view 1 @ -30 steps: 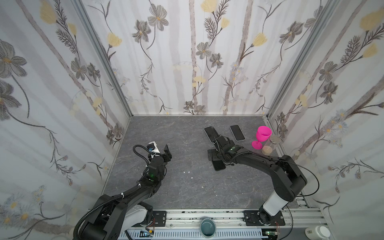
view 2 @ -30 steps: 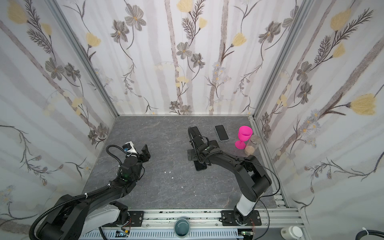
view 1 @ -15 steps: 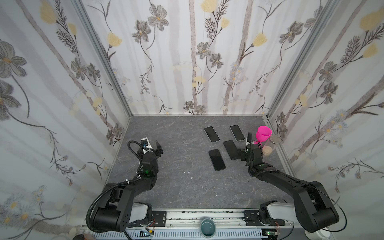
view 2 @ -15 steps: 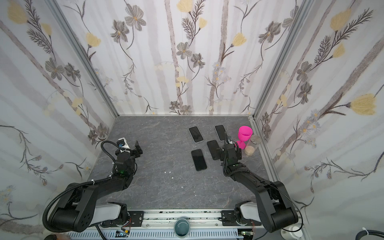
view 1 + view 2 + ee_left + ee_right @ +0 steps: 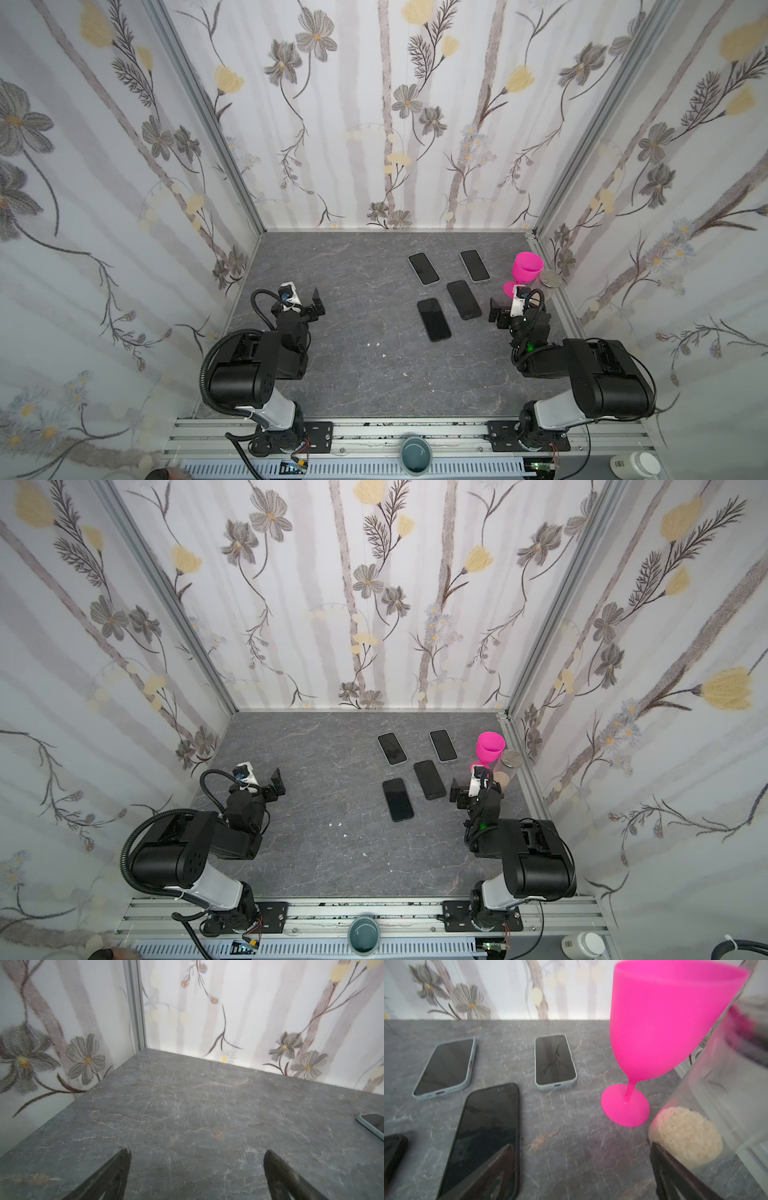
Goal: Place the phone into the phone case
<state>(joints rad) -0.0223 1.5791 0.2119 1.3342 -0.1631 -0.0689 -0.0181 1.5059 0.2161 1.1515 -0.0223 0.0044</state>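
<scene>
Pale-blue cases point(image 5: 556, 1086) wrap the two far phones point(image 5: 423, 268), two black phones point(image 5: 434, 319) lie flat nearer, cased or bare I cannot tell, and left gripper point(image 5: 195, 1153) and right gripper point(image 5: 581, 1147) gape empty, so it's likely finished.

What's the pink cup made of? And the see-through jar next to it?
Pink cup: probably plastic or silicone, matte; its colour is even and solid, with no glassy shine.
Jar: clear plastic or glass, can't tell which; you see pale grains through its wall.
</scene>
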